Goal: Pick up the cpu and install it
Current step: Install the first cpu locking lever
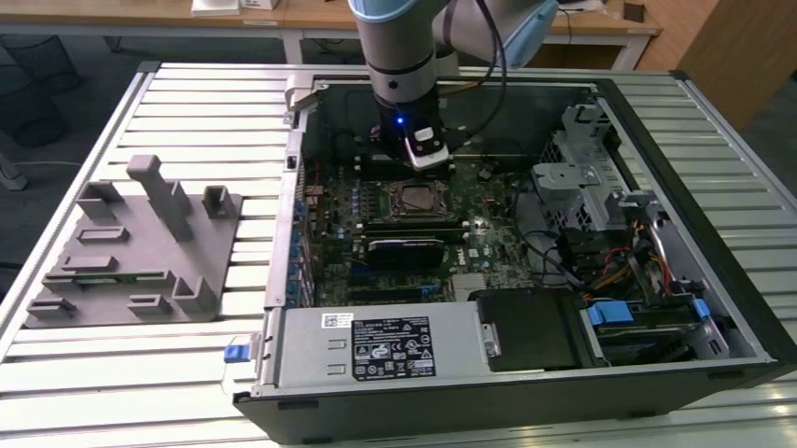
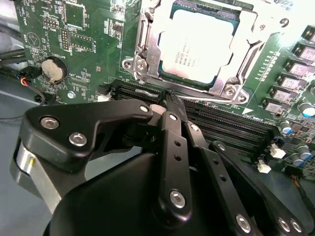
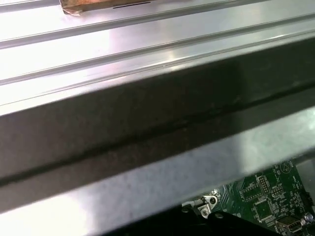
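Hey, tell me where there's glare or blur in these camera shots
In the first wrist view, the ribbed metal table is washed out by glare and the case wall is soft; in the second wrist view, the cpu reflects light; in the exterior view, the case interior sits in shade.

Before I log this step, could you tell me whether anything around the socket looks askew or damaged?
Nothing stands out. The cpu lies flat and square inside its socket frame on the motherboard, and the gripper is empty.

Slatted metal table (image 1: 187, 373) bears open computer case (image 1: 524, 392), grey block (image 1: 137, 243).
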{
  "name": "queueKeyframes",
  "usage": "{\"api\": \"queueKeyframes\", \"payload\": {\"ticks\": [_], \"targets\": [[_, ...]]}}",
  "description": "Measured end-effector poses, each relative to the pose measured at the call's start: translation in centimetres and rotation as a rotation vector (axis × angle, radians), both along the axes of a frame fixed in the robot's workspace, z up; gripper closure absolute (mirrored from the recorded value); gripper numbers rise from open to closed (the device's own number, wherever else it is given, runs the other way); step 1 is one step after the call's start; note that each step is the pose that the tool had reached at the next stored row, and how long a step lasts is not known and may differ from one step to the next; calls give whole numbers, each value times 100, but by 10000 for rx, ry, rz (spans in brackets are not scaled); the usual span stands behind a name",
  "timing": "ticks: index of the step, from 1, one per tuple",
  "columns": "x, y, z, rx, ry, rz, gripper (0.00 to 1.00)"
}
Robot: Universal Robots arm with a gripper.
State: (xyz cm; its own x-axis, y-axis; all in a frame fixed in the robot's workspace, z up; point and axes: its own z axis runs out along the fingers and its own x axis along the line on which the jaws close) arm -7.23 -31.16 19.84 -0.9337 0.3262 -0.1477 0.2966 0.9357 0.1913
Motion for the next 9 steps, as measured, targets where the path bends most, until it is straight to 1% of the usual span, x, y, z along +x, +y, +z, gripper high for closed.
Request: {"api": "queueKeyframes", "payload": {"ticks": [9], "targets": [[10,5,-20,1,-12,-132,89]]}}
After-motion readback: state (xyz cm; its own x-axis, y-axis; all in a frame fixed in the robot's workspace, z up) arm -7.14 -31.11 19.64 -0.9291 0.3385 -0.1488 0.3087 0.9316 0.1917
